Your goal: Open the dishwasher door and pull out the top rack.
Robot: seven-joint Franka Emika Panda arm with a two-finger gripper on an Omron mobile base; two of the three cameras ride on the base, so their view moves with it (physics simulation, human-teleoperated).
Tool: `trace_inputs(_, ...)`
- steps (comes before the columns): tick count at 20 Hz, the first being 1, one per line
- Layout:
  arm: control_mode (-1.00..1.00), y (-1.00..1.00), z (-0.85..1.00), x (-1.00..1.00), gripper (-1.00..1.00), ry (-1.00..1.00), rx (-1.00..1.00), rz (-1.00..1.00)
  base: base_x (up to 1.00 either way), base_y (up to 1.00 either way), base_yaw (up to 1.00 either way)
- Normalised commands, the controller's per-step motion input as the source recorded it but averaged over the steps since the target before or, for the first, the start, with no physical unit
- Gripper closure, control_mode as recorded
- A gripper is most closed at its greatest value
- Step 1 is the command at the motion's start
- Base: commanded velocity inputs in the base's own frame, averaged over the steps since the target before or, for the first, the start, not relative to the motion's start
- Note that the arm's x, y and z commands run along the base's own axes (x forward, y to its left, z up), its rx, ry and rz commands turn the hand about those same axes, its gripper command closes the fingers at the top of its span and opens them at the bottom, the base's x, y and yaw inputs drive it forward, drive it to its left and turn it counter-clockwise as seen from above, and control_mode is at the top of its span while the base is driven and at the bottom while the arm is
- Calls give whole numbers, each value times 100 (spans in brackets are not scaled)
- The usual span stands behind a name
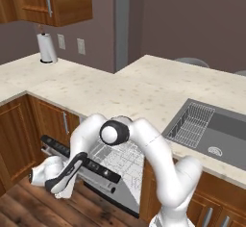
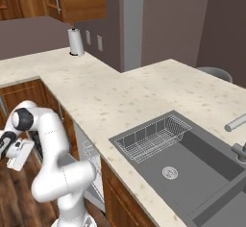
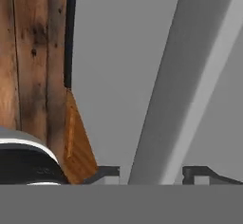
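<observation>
Left base view, swept from left to right: paper towel roll (image 1: 46, 47) upright at the back of the speckled tabletop (image 1: 120, 91); below its front edge, wooden cabinet doors (image 1: 17, 130) above the plank floor (image 1: 29, 207); dishwasher door (image 1: 126, 190) swung partly down, black control strip along its top edge, long bar handle (image 1: 98, 179) just under that strip; gripper (image 1: 48, 186) low at the left end of the door, right at the handle; top rack (image 1: 120, 156) seen as white wire grid behind the door's upper edge, still inside the machine, partly covered by the white arm; sink (image 1: 226, 139) set into the tabletop at right, grey wire grid (image 1: 192, 124) lying in its left part. Right base view, again left to right: hand low at the far left edge, rack wires (image 2: 90, 154) glimpsed under the tabletop edge, sink with faucet (image 2: 238, 125) at far right. Hand view: floor planks at left, grey door panel (image 3: 109, 76) filling the middle, handle (image 3: 190, 76) running up between the two fingertips (image 3: 107, 173), which stand spread on either side of the bar without visibly touching it.
</observation>
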Motion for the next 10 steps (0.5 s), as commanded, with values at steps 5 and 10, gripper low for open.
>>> trace_inputs(5,-100,64,-94,-58,100,48,26,11,0,0,0)
trace_inputs(10,-100,27,-52,-14,-100,21,15,3,0,0,0)
